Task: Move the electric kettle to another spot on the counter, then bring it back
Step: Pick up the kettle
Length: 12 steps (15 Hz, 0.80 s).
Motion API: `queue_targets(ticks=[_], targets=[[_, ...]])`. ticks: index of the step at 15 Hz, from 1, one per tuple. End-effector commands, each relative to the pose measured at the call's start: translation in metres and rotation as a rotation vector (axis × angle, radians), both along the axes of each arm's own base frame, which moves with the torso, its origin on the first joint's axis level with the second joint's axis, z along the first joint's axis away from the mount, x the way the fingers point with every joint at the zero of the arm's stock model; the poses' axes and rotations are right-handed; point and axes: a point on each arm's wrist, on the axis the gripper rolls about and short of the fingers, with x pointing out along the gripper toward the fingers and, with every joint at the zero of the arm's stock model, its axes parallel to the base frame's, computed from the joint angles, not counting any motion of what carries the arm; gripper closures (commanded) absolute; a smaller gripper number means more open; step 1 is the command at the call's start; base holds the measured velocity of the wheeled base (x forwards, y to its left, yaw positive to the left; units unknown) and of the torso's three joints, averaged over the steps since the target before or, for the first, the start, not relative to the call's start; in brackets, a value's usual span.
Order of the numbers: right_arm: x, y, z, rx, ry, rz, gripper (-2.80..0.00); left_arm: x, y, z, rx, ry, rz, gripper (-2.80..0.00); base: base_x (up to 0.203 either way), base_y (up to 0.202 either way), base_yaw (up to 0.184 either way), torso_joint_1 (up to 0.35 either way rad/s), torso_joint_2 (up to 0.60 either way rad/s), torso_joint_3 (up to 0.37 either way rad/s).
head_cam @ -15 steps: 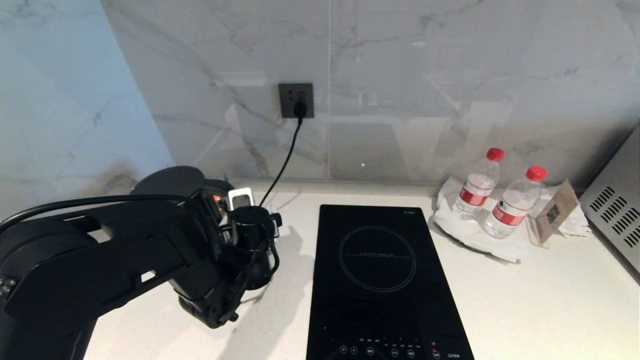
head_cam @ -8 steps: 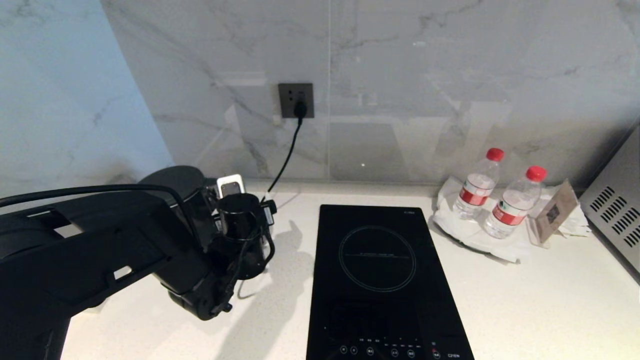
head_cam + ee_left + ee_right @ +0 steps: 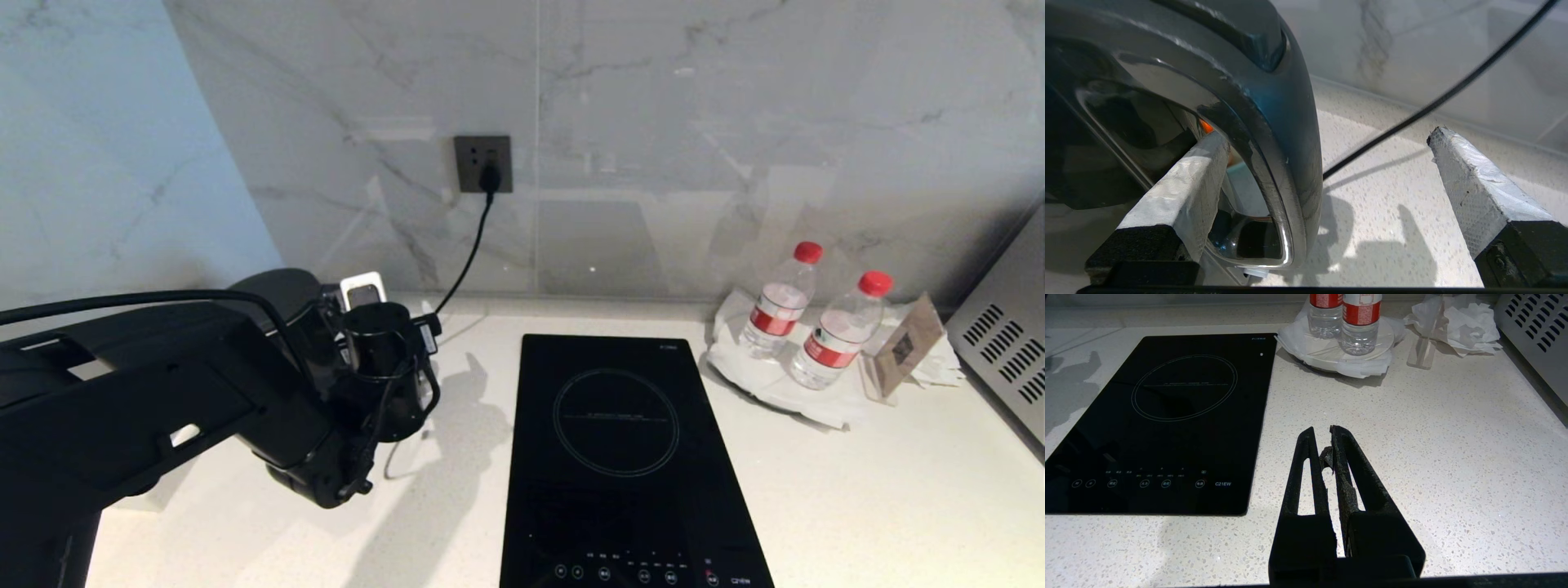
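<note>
White, finely speckled stone made up the counter (image 3: 857, 490) beneath me, backed by grey-veined marble wall panels (image 3: 653, 122) with a dark socket (image 3: 483, 163) and a black cord (image 3: 465, 261) running down from its plug. At the far left corner stood the glossy black electric kettle (image 3: 282, 294), mostly hidden behind my left arm in the head view, its dark round lid showing above the wrist. My left gripper (image 3: 1327, 163) had its white-taped fingers (image 3: 1180, 188) spread wide apart, one finger passed through the kettle's big black loop handle (image 3: 1286, 134) and the other out over bare counter on the handle's outer side, so the handle sat between them without being squeezed. I could not tell whether the inner finger touched the handle. To the right of the kettle lay the flat black glass induction hob (image 3: 620, 449), and beyond it two clear plastic water bottles with red caps (image 3: 816, 322) stood on a white plate over crumpled paper. My right gripper (image 3: 1327, 445) hung low above the counter beside the hob, its black fingers together.
</note>
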Motion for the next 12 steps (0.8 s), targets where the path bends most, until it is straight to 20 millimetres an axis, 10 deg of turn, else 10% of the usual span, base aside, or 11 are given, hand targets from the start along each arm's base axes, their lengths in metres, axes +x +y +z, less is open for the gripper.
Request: queue_targets(ticks=[1,3,4,12], targets=[[0.0,0.0,0.0,0.0,0.001,0.0,0.0,0.0,0.001,0.002,-0.006,-0.011,0.005,-2.8,0.0,0.0,0.0,0.0,0.0,0.0],[0.0,0.0,0.0,0.0,0.001,0.0,0.0,-0.001,0.0,-0.001,-0.002,-0.002,0.002,-2.8,0.0,0.0,0.0,0.0,0.0,0.0],[0.0,0.0,0.0,0.0,0.0,0.0,0.0,-0.002,-0.001,-0.003,0.003,0.005,0.001,0.0,0.0,0.0,0.0,0.0,0.0,0.0],[0.0,0.0,0.0,0.0,0.001,0.0,0.0,-0.006,-0.009,-0.002,0.002,0.003,-0.024,0.0,0.0,0.0,0.0,0.0,0.0,0.0]])
